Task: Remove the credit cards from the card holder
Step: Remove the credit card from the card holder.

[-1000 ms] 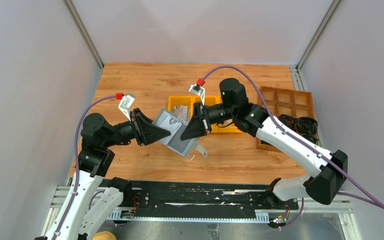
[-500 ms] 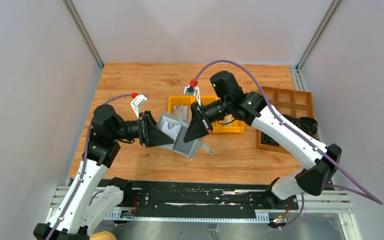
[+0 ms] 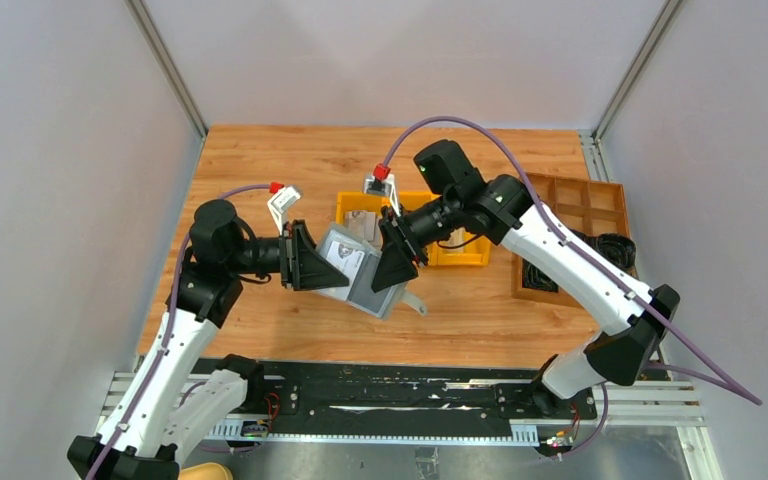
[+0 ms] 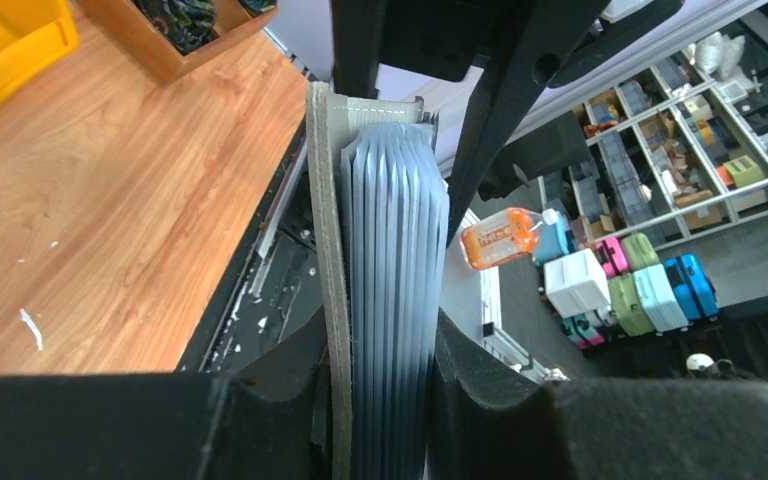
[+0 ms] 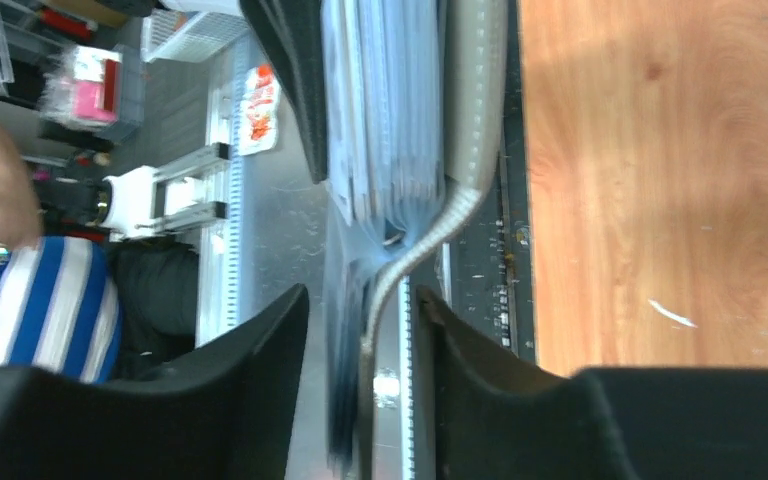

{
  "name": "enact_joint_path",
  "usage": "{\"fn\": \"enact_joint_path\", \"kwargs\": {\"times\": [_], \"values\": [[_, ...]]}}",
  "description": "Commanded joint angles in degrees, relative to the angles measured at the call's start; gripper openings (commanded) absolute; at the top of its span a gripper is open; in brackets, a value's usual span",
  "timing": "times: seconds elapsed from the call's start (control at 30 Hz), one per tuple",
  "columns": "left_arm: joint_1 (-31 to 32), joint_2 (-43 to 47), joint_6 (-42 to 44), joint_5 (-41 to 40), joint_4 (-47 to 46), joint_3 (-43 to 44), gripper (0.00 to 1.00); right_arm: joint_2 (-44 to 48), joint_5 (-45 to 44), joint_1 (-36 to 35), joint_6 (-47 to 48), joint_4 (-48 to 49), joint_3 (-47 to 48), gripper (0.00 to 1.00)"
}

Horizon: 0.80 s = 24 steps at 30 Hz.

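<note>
Left gripper (image 3: 322,268) tight on the card holder (image 3: 362,282), right gripper (image 3: 386,274) apart astride it, both level, turned inward.

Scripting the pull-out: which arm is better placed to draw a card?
Probably right. The left gripper clamps the card holder, steadying it; the right gripper stands open around its flap, free to pinch a card.

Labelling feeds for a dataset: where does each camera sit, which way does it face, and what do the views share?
Top external: fixed above, behind the bases, looking down at the table; left arm and right arm show.
Left wrist: on that arm, looking along the left end effector, shut on the card holder.
Right wrist: likewise, along the open right end effector straddling the card holder's cover.
Shared: the card holder, the wooden table.
</note>
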<state>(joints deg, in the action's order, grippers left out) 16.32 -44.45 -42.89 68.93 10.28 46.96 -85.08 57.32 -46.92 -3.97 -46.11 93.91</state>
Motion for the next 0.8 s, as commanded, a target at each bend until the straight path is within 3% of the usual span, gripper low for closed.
{"fn": "enact_joint_path", "kwargs": {"times": [0.0,0.13,0.3,0.5,0.77], "values": [[0.2,0.35,4.8,-1.74,4.15,4.1,0.13,0.71,-7.05,3.01,-2.91,-1.2,3.61,0.54],[-0.17,1.6,7.69,-7.83,6.52,5.16,0.06,6.4,-17.19,7.07,-13.87,8.43,1.65,0.64],[-1.1,4.06,9.84,-17.75,7.22,5.37,0.01,17.58,-25.47,7.46,-25.82,28.87,-11.95,0.74],[-1.29,6.1,7.09,-21.12,3.54,3.48,0.0,16.89,-17.18,4.76,-37.96,43.85,-18.92,0.75],[-1.29,6.8,3.65,-20.22,1.24,2.92,0.0,10.73,-13.49,2.03,-42.46,50.38,-19.67,0.73]]}}
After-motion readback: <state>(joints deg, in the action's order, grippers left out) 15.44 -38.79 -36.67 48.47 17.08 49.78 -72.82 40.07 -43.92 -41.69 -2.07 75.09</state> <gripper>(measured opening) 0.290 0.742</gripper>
